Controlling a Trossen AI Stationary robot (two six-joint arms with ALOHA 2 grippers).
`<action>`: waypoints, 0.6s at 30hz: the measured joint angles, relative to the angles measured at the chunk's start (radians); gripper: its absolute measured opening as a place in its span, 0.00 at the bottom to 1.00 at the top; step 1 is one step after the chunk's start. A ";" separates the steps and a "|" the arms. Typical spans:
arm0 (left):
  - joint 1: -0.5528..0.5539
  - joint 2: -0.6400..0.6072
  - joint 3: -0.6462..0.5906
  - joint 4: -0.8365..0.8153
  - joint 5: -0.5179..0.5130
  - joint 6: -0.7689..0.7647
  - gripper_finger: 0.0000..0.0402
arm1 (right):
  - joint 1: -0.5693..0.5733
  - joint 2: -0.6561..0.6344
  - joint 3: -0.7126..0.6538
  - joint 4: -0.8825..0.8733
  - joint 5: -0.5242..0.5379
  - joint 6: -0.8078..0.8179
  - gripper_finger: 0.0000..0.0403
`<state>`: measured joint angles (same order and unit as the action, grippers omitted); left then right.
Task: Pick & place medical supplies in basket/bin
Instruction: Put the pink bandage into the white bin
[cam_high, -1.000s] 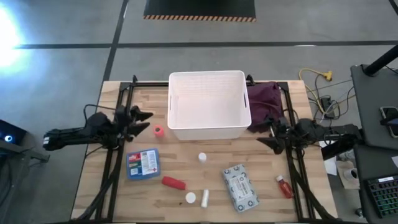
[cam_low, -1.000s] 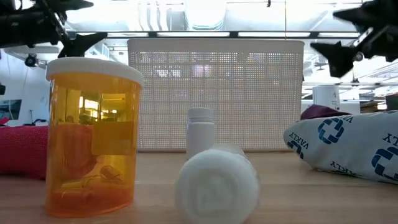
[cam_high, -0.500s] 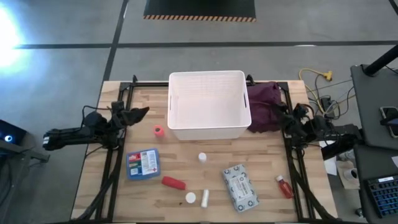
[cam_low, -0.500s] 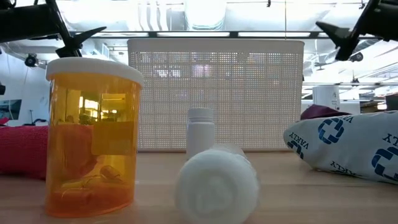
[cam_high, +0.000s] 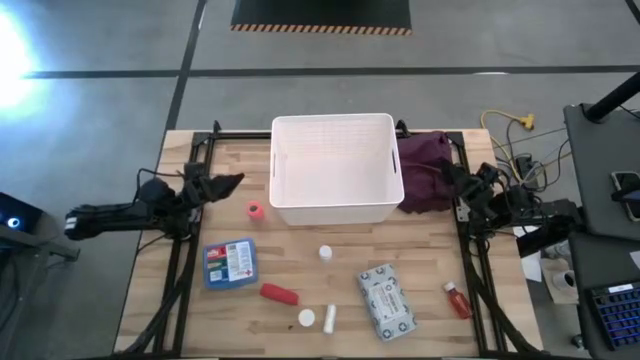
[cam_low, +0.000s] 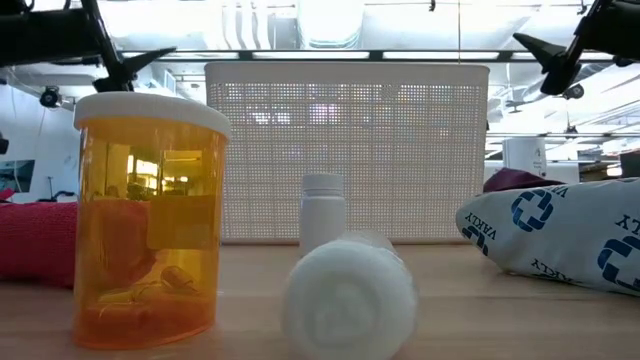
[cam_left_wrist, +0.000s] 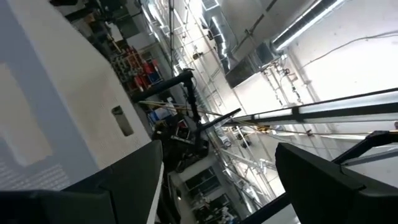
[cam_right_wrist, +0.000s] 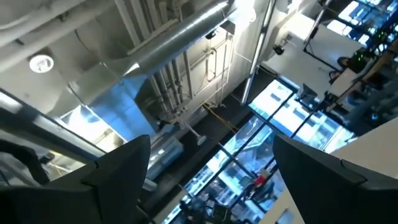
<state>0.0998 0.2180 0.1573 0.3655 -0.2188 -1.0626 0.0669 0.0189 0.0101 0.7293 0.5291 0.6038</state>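
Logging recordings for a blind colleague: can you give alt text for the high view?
An empty white tub sits at the table's far middle; medical supplies lie loose in front, among them a blue box and a patterned pack. Left gripper and right gripper, both open, flank the tub.

The overhead camera is looking down at a slant on the whole table (cam_high: 440, 250). The low camera is sitting at tabletop level, very near an orange pill bottle (cam_low: 148, 215), facing the white basket (cam_low: 347, 150), which both views are sharing (cam_high: 336, 168). Both wrist cameras are pointing upward, taking in ceiling pipes (cam_right_wrist: 177, 46) and ceiling lights (cam_left_wrist: 305, 28).
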 joint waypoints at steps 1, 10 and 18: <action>0.000 0.009 0.014 -0.006 0.000 0.014 0.73 | 0.000 0.006 0.000 0.000 0.001 0.015 0.82; 0.002 0.173 0.417 -0.850 -0.055 0.159 0.73 | 0.000 0.150 0.023 -0.177 0.192 0.229 0.82; 0.002 0.526 0.733 -1.413 -0.137 0.252 0.73 | -0.003 0.264 0.251 -0.959 0.231 0.519 0.82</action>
<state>0.1017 0.7440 0.8898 -1.0471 -0.3555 -0.8102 0.0637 0.2831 0.2606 -0.2296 0.7601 1.1230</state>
